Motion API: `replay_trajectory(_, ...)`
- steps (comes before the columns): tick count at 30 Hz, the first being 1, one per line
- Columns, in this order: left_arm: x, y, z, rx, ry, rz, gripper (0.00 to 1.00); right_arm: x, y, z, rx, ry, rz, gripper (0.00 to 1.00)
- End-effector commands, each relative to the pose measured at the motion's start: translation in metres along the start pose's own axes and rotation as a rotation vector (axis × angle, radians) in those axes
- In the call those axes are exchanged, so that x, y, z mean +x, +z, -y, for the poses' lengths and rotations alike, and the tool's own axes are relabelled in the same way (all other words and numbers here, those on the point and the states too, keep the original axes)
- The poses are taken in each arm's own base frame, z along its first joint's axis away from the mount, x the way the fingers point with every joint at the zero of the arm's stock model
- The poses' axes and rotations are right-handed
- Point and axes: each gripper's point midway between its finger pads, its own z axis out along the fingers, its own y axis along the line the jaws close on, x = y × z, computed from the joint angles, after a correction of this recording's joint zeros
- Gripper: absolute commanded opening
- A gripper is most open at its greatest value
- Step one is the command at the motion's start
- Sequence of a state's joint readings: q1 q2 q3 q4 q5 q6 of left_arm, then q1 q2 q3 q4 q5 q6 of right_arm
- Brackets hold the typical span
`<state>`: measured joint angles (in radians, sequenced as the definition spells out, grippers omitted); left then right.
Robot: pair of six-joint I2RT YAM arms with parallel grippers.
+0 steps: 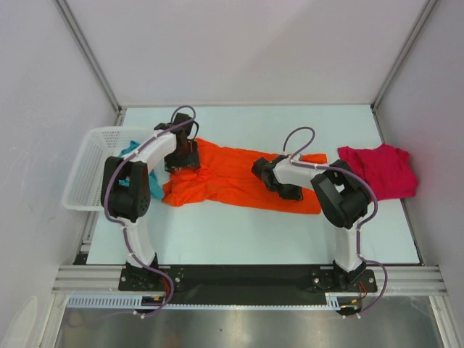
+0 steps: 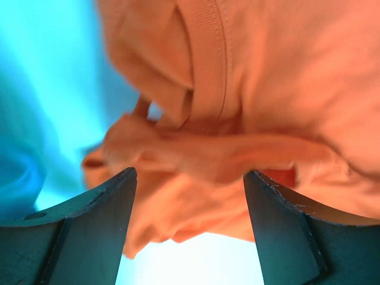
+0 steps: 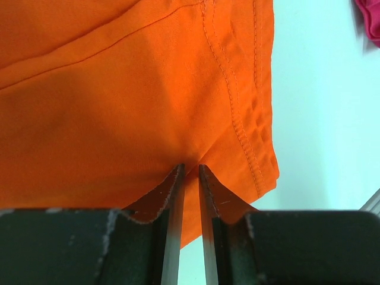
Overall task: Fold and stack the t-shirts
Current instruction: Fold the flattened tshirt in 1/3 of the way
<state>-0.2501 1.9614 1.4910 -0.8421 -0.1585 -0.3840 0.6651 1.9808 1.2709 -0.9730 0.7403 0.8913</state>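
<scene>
The orange t-shirt (image 1: pixel 232 177) lies spread and creased across the middle of the table. My left gripper (image 1: pixel 183 156) is at its far left end. In the left wrist view the gripper (image 2: pixel 190 175) is open, with the bunched collar area of the orange t-shirt (image 2: pixel 285 89) between and beyond the jaws. My right gripper (image 1: pixel 264 170) is low over the shirt's right half. In the right wrist view it (image 3: pixel 190 167) is shut on a pinch of the orange t-shirt (image 3: pixel 119 107) near the hem. The red t-shirt (image 1: pixel 377 170) lies folded at the right. The teal t-shirt (image 1: pixel 138 174) hangs over the basket's edge.
A white mesh basket (image 1: pixel 90 170) stands at the table's left edge, beside my left arm. The red t-shirt shows at the top right corner of the right wrist view (image 3: pixel 371 24). White enclosure walls surround the table (image 1: pixel 254 232).
</scene>
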Motion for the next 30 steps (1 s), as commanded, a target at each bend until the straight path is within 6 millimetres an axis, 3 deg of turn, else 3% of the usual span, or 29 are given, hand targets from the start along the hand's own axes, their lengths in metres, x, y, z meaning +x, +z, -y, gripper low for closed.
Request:
replay_trajectory(1, -0.025, -0.045, -0.009, 0.007, -0.041, 0.159, 0.78, 0.017, 0.001, 0.002, 0.002, -0.004, -0.047, 0.22)
replay_trajectory(6, -0.05, -0.067, -0.009, 0.005, -0.057, 0.24, 0.79, 0.019, -0.001, -0.003, -0.007, -0.005, -0.046, 0.22)
replay_trajectory(10, -0.045, -0.076, -0.001, 0.049, -0.044, 0.231, 0.78, 0.02, -0.001, 0.001, 0.001, -0.003, -0.041, 0.22)
replay_trajectory(13, -0.021, -0.079, 0.0, 0.058, -0.019, 0.216, 0.78, 0.023, 0.0, 0.004, 0.007, -0.007, -0.043, 0.22)
replay_trajectory(17, 0.023, -0.067, -0.008, 0.062, -0.012, 0.147, 0.78, 0.025, 0.0, 0.005, 0.006, -0.011, -0.042, 0.22)
replay_trajectory(20, 0.039, -0.057, -0.012, 0.051, -0.012, 0.119, 0.78, 0.024, -0.001, 0.004, 0.002, -0.01, -0.042, 0.22)
replay_trajectory(25, 0.046, -0.047, -0.011, 0.054, -0.01, 0.107, 0.78, 0.024, 0.0, 0.005, 0.007, -0.015, -0.039, 0.22)
replay_trajectory(30, 0.063, -0.015, -0.007, 0.042, -0.017, 0.03, 0.78, 0.023, -0.001, 0.006, 0.006, -0.016, -0.037, 0.22)
